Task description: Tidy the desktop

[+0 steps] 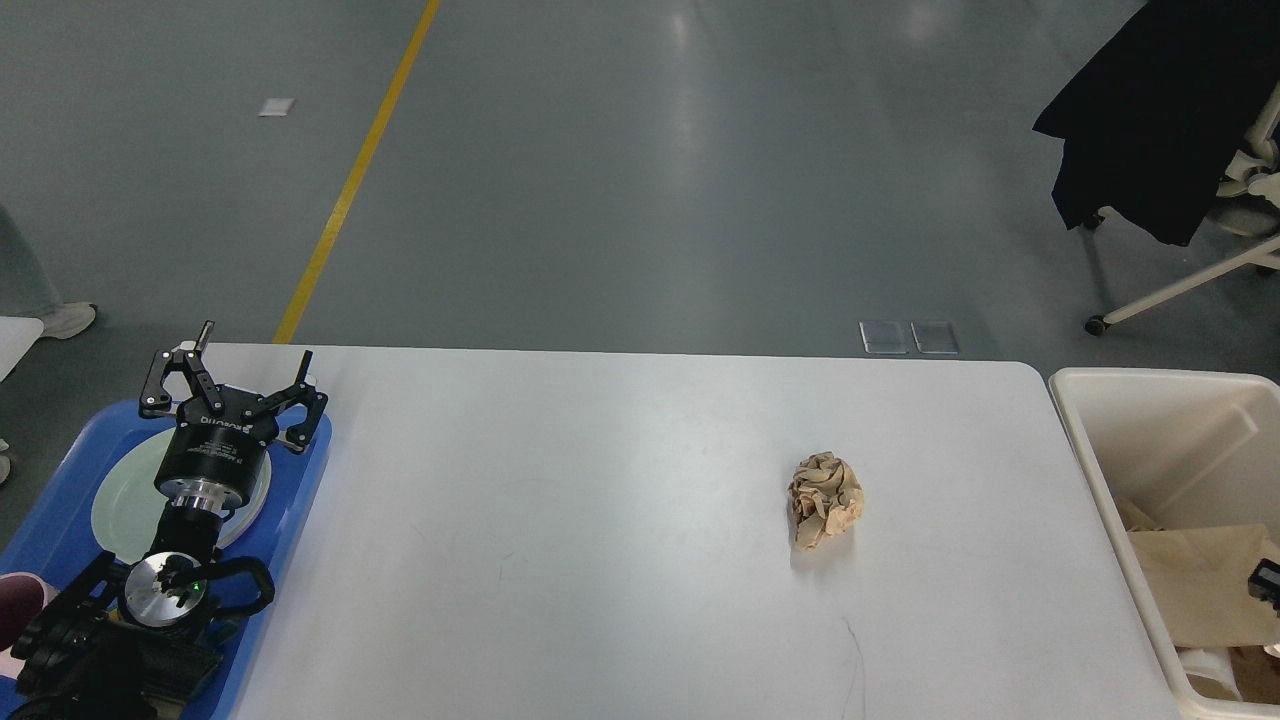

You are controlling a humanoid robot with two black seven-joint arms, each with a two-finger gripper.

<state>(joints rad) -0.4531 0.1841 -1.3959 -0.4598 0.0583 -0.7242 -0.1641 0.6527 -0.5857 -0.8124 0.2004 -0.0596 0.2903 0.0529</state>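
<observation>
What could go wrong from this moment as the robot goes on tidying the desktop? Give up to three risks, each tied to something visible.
1. The crumpled paper ball lies loose on the smooth desktop; a poorly centred pinch may nudge it away instead of gripping it.
2. The left tool hangs open over the plate in the blue tray; swinging low could knock them.
3. Paper carried to the cream bin could catch its near wall and fall outside.

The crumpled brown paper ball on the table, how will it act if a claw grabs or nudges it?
The paper ball looks loosely wadded, so it's probably very light and will squash. Its lumpy folds suggest it would skid or tumble unevenly on the smooth table.
</observation>
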